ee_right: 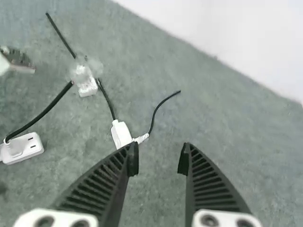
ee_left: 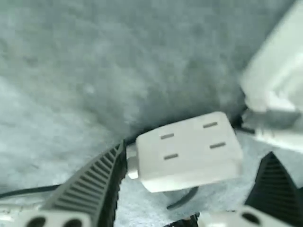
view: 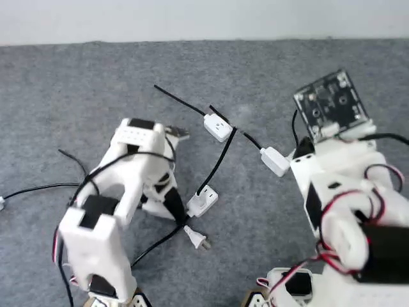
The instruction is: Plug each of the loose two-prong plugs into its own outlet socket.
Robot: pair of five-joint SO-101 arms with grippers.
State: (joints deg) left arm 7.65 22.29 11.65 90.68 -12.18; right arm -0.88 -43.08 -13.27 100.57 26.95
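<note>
Left gripper (ee_left: 194,152) is spread wide and sits low over the grey carpet (view: 77,83). There's a white outlet block (ee_left: 187,151) between its ribbed black fingers (ee_left: 94,184), but I can't tell if either finger actually touches it. Two pairs of slots on that block face the camera.

In the high view the same block (view: 203,203) has a black cord (view: 220,160) running off it. A loose plug (view: 197,238) lies just beside it, prongs out, on the side nearer the arm bases. The wrist circuit board pokes out at the far side of the left arm.

Right gripper (ee_right: 160,151) is open too, nothing in it, held above the carpet and aimed toward a second outlet (ee_right: 121,134). A third outlet (ee_right: 85,82) lies further out, with cords running between them.

The markings on the circuit board (view: 332,105) at the right wrist are too small to read.

Left arm hunches forward and down. Right arm is folded back with its wrist raised.
</note>
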